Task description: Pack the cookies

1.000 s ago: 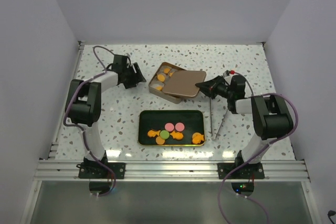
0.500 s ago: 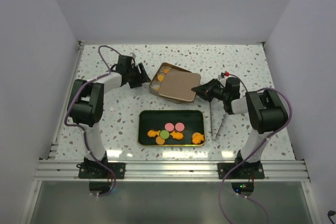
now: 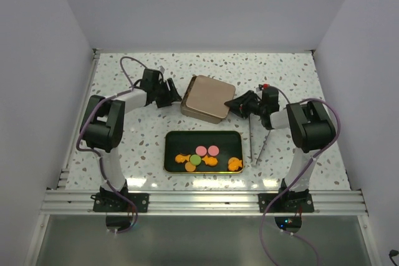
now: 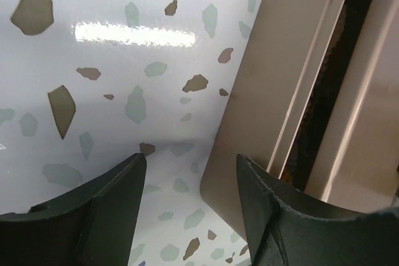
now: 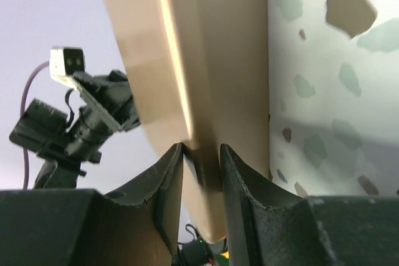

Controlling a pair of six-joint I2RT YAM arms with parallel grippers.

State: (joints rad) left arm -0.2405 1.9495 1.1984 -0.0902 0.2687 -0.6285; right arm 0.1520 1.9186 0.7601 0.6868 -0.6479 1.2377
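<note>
Several cookies [image 3: 201,159], orange shapes with two pink rounds [image 3: 207,150] and a green one [image 3: 195,159], lie in a black tray [image 3: 187,135]. Behind it stands a tan tin [image 3: 201,113] with its lid [image 3: 209,95] lying over it; any cookies inside are hidden. My right gripper [image 3: 235,104] is shut on the lid's right edge, as the right wrist view shows [image 5: 201,172] with the lid [image 5: 187,42] between the fingers. My left gripper [image 3: 172,96] is open at the tin's left side. In the left wrist view [image 4: 190,210] the tin wall [image 4: 262,91] lies beside my right finger, and the lid [image 4: 368,91] sits slightly raised, leaving a dark gap.
Two thin metal sticks [image 3: 254,142] lie on the speckled table right of the tray. White walls close in the table at the left, back and right.
The right gripper has slid the lid to the left until it covers the tin and hides the cookies inside. The left gripper has moved right, up to the tin's left side.
</note>
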